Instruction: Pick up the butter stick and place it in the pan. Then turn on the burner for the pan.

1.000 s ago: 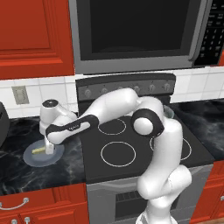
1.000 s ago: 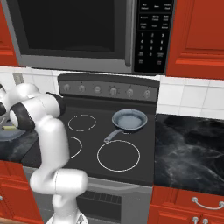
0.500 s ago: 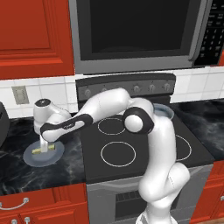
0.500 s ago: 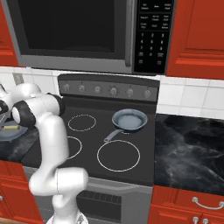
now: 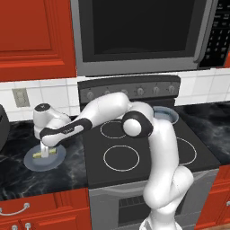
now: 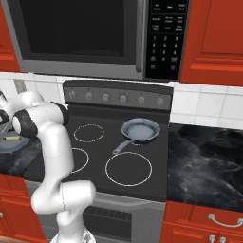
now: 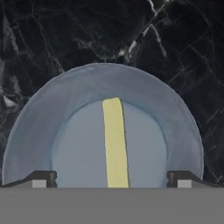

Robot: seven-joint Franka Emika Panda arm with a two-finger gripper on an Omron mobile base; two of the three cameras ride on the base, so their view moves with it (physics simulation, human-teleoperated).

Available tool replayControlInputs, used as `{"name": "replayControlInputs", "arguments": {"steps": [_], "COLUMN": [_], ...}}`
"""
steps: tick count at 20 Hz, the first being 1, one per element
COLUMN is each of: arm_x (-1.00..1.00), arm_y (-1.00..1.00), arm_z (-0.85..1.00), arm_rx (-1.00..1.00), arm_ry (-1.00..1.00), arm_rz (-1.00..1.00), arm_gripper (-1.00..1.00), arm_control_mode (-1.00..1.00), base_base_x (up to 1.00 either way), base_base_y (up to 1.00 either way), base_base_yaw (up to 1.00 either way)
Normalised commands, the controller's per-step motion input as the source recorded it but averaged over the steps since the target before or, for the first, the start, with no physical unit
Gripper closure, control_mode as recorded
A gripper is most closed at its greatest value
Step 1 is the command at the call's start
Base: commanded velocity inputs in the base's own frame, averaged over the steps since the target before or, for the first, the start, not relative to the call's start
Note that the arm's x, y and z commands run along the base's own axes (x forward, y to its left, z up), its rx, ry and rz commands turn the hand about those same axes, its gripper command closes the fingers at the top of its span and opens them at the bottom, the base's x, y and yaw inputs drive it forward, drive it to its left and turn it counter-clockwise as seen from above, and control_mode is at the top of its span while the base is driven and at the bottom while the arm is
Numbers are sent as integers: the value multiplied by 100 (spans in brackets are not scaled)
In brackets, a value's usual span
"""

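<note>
— Where is the butter stick (image 7: 116, 142) lying?
— It is lying on the grey-blue plate (image 7: 39, 118) on the dark tabletop (image 5: 18, 175), left of the stove (image 5: 134, 152).
— And the tool (image 7: 112, 177)?
— It is hovering above the plate, fingers spread wide either side of the stick, gripping nothing. The pan (image 6: 140, 130) is sitting on a rear burner.

So the arm reaches way over to the left side of the black marble counter (image 5: 18, 177), hand pointing straight down over a flat grey-blue plate (image 5: 57, 159) near the counter's front edge. The butter stick (image 5: 39, 155) lies on that plate, right under the gripper (image 5: 45, 152). The pan (image 5: 165, 115) sits at the stove's (image 5: 148, 148) back right corner, in full view from the right.
</note>
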Motion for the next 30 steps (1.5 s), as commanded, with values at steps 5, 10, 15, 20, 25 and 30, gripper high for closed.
{"name": "replayControlInputs", "arguments": {"steps": [5,10,15,20,25,30], "arm_x": [5,10,6,7,7,3], "arm_y": [0,0,0,0,0,0], "arm_z": [-23,-19,-15,-11,-7,-12], "arm_rx": [0,0,0,0,0,0], "arm_ry": [0,0,0,0,0,0], "arm_rz": [0,0,0,0,0,0], "arm_gripper": [-100,-100,-100,-100,-100,-100], "arm_control_mode": [-100,-100,-100,-100,-100,-100], "base_base_x": [0,0,0,0,0,0], "base_base_y": [0,0,0,0,0,0], "base_base_yaw": [0,0,0,0,0,0]}}
